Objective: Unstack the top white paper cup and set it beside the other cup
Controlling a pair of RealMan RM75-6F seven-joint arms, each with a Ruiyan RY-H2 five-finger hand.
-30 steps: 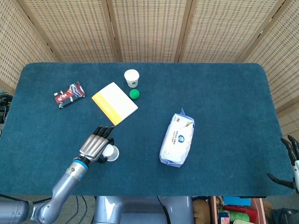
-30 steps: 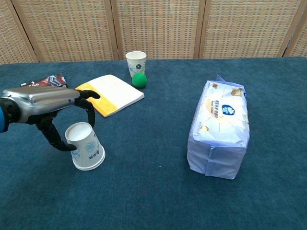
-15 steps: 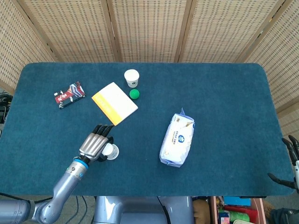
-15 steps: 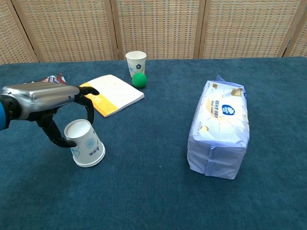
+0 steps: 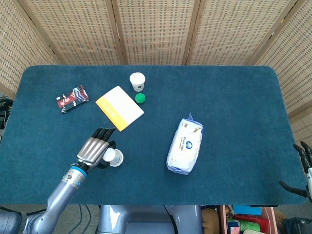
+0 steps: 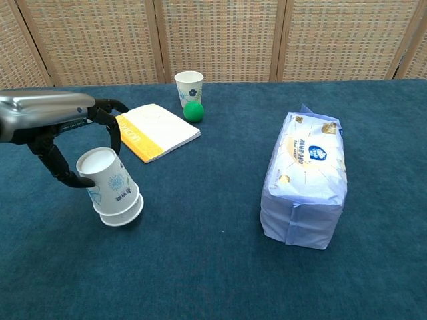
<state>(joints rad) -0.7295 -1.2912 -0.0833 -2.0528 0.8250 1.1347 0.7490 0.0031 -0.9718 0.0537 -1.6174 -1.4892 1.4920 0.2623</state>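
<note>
Two white paper cups stand upside down, nested, at the table's near left. My left hand [image 6: 59,125] grips the top cup [image 6: 100,175] from the left, with fingers curled round its base. That cup is tilted and raised partly off the lower cup [image 6: 127,208], whose rim rests on the cloth. From the head view the left hand [image 5: 91,151] covers only a small part of the cups [image 5: 114,157]. My right hand [image 5: 303,171] hangs beyond the table's right front corner, fingers spread, holding nothing.
A third paper cup [image 6: 189,87] stands upright at the back with a green ball [image 6: 193,111] beside it. A yellow-and-white booklet [image 6: 157,131] lies near the hand. A tissue pack [image 6: 305,177] sits right of centre, and a red-and-black packet [image 5: 72,98] at far left.
My left hand has drawn up and to the left with the top cup, which now sits higher and shows more of the lower cup beneath it. The right hand has not moved.
</note>
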